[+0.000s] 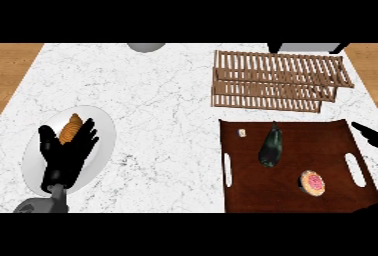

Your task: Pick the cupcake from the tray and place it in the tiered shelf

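Fingers over plate; tray holds cupcake, eggplant.

The left hand rests at the lower left, fingers straight and pointing up — its grey forearm enters from the bottom edge.

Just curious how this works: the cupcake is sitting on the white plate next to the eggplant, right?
Not quite. In the head view the cupcake sits on the dark brown tray, not the white plate. It does lie near the eggplant, which is on that tray too. The plate, at the left, holds an orange pastry-like item under the left hand.
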Robot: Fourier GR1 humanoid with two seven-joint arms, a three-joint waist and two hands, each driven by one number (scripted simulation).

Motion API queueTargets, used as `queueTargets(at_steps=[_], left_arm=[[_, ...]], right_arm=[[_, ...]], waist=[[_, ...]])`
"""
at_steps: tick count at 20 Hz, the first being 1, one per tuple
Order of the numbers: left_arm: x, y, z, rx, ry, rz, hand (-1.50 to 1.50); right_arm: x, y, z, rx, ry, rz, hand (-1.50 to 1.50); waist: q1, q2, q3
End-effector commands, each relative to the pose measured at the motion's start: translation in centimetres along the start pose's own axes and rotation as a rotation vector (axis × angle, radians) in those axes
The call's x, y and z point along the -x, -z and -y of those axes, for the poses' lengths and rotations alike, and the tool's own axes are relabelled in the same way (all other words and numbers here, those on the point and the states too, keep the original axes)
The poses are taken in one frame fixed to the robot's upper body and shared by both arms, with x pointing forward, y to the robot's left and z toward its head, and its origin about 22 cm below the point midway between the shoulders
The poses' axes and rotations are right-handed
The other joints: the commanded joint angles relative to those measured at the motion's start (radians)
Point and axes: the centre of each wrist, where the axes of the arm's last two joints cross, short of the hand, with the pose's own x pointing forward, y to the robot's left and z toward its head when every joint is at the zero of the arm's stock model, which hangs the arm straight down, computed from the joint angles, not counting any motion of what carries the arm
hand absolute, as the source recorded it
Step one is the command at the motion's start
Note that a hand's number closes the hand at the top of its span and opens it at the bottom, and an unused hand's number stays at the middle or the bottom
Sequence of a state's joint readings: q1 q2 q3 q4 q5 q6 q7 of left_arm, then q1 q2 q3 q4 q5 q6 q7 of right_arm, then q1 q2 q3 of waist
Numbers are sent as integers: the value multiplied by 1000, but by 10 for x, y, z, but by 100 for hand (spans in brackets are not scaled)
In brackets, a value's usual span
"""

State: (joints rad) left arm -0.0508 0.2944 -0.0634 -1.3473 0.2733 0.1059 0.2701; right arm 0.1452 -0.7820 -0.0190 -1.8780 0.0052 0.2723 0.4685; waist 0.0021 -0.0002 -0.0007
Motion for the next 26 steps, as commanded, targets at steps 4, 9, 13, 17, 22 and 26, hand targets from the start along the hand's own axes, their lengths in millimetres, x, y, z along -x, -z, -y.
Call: queueTargets(at_steps=[4, 9, 13, 17, 22, 26], left_arm=[[-5, 4, -1, -9, 9, -6, 0], [16, 5, 10, 15, -3, -3, 0], [3, -9, 5, 5, 12, 6, 0], [-6, 2, -17, -8, 1, -12, 0], [6, 3, -11, -3, 0, 9, 0], [11, -7, -7, -9, 10, -5, 0]], right_arm=[[-14, 14, -34, -24, -93, -62, -150], [-13, 4, -51, 8, -108, -124, -150], [-9, 14, -54, 27, -155, -149, -150], [-3, 8, -60, 21, -142, -138, -150], [-11, 19, -89, 27, -154, -156, -150], [14, 29, -113, 62, -183, -185, -150]], waist=[[-1, 0, 1], [-6, 0, 1], [0, -1, 1], [-4, 0, 1], [-2, 0, 1], [-2, 0, 1]])
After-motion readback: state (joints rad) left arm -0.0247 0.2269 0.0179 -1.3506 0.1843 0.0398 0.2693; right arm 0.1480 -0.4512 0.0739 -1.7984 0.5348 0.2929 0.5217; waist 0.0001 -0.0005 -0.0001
